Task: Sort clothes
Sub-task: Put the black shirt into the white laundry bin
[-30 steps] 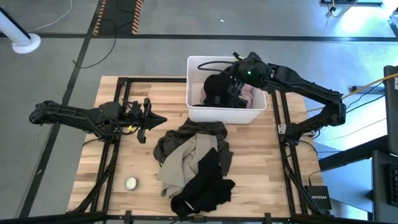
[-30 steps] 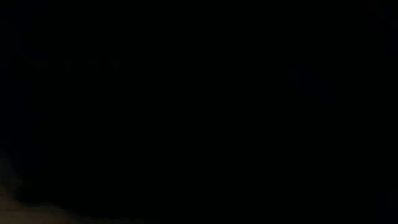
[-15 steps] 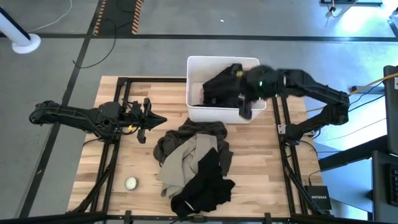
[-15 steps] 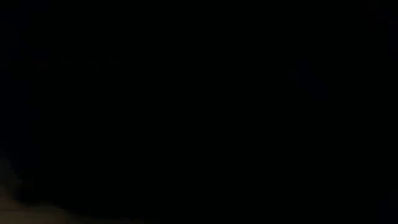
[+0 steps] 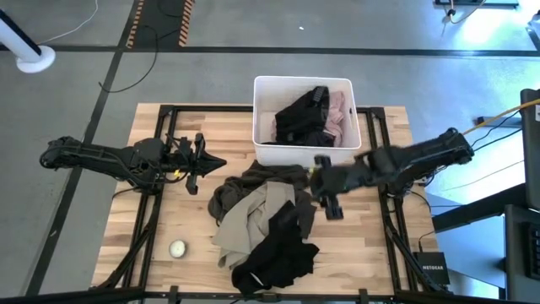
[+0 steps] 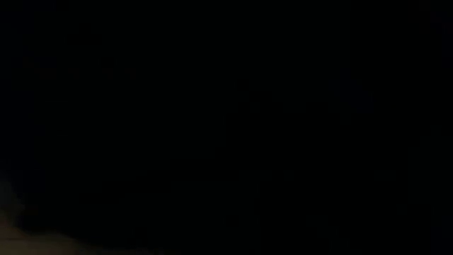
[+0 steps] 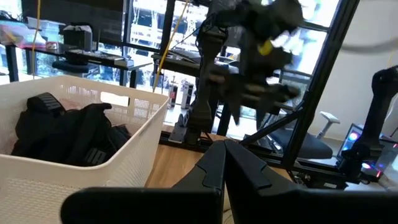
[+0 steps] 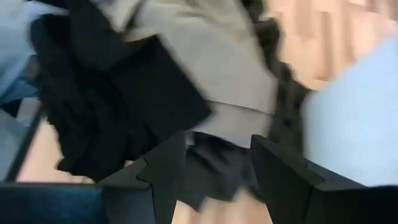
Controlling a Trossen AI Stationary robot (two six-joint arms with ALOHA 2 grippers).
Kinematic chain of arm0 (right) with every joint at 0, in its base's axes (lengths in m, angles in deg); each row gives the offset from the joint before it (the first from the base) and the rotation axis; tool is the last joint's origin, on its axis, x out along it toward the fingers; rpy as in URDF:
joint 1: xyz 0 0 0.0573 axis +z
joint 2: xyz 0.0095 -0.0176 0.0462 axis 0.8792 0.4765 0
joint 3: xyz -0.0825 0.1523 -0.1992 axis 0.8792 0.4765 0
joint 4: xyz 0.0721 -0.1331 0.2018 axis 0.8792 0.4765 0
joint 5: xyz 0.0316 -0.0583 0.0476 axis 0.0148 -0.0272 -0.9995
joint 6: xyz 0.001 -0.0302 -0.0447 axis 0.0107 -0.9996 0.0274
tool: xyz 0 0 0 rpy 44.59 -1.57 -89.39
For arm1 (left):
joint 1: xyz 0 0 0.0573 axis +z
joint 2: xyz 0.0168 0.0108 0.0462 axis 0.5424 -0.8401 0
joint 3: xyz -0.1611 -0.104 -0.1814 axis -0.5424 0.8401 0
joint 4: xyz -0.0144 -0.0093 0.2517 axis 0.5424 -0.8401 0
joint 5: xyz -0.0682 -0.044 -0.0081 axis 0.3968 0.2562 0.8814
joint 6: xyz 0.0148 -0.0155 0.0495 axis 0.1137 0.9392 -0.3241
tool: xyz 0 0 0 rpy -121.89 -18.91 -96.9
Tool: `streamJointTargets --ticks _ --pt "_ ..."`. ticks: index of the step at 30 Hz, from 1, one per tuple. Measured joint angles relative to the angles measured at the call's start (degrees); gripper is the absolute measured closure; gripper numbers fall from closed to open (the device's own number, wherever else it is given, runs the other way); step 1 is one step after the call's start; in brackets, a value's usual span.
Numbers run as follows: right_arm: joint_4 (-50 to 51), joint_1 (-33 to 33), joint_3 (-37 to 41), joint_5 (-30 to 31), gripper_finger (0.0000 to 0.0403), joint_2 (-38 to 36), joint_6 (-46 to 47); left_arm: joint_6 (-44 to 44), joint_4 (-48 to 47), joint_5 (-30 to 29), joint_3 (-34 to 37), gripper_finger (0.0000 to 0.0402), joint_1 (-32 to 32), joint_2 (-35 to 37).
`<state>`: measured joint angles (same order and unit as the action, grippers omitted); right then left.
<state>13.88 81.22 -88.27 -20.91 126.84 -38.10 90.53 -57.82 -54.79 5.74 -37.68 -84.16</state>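
Observation:
A white bin (image 5: 263, 150) stands at the table's far middle. A black garment (image 5: 299, 118) and a pale pink one (image 5: 339, 110) lie in it. A pile lies on the table in front of the bin: a dark olive-brown garment (image 5: 249, 181), a khaki-beige one (image 5: 257, 215) and a black one (image 5: 274, 257). My right gripper (image 5: 319, 181) is open above the pile's right edge and touches nothing. Its wrist view (image 8: 214, 168) shows the khaki-beige garment (image 8: 211, 68) and the black garment (image 8: 106, 106) beyond the fingers. My left gripper (image 5: 207, 162) is shut and empty, left of the pile.
A small white ball (image 5: 177, 248) lies near the table's near left corner. The left wrist view shows the bin's wall (image 7: 81, 180) and my right arm (image 7: 249, 56) farther off. The low view is dark. Bare wood lies right of the pile.
My right gripper has left the bin and swung toward the table's near edge, ending over the pile's right edge. The black garment has stayed behind in the bin, spread beside the pink one.

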Motion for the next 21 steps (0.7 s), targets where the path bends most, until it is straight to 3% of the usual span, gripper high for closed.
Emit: streamJointTargets --ticks 10,21 --pt "-21.62 12.92 13.33 10.21 0.0205 1.62 6.16 -0.59 1.12 0.00 0.00 0.0402 0.00 -0.02" --pt "-38.68 18.97 14.14 10.94 0.0205 16.52 6.09 -0.74 3.10 0.00 -0.04 0.0402 -0.01 0.00"
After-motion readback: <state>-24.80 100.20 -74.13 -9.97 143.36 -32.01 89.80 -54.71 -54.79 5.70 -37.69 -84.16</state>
